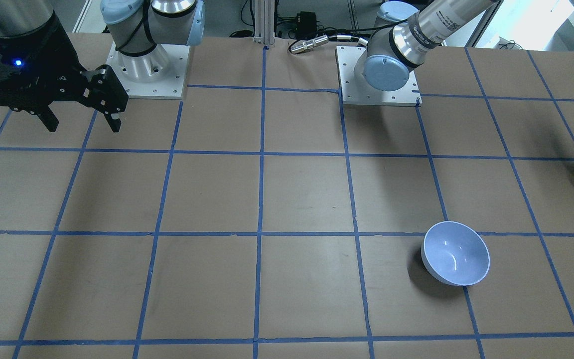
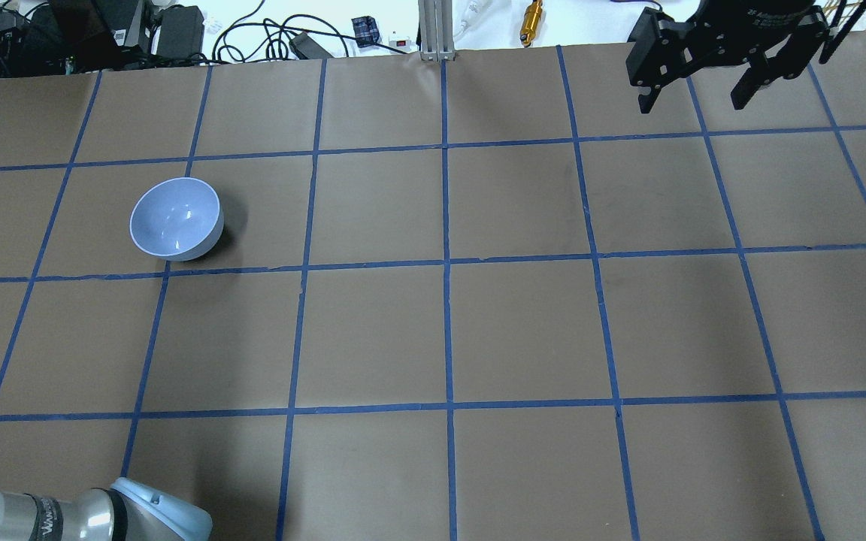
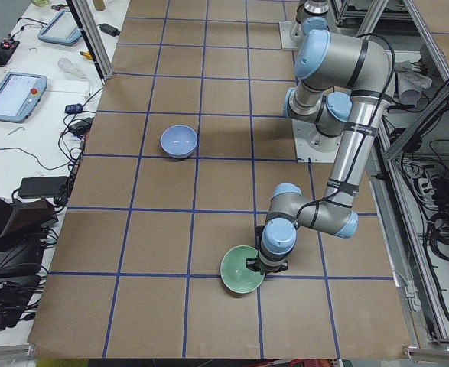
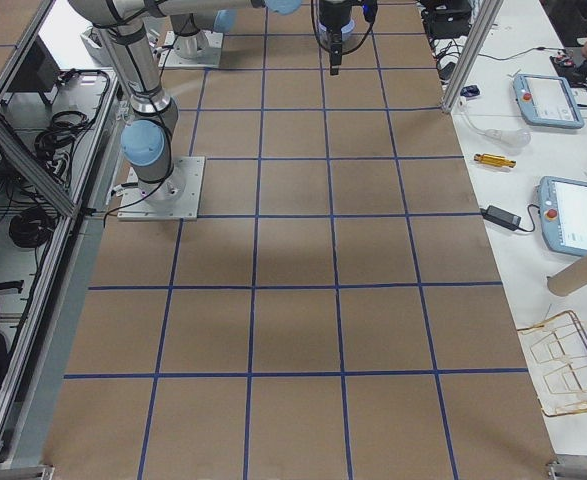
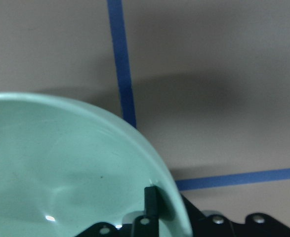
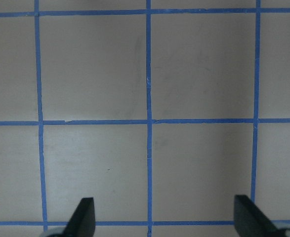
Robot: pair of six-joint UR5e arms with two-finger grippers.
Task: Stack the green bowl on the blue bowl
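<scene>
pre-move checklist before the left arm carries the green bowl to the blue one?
1. Left tool on the green bowl rim: ok. One finger sits inside the wall; the outer finger is hidden.
2. Green bowl off the table: cannot tell.
3. Blue bowl upright and empty: ok.
4. Lane between the bowls: ok. Only taped table shows there in the left side view.
5. Right tool out of the way: ok. It is open and far across the table from the blue bowl.
</scene>
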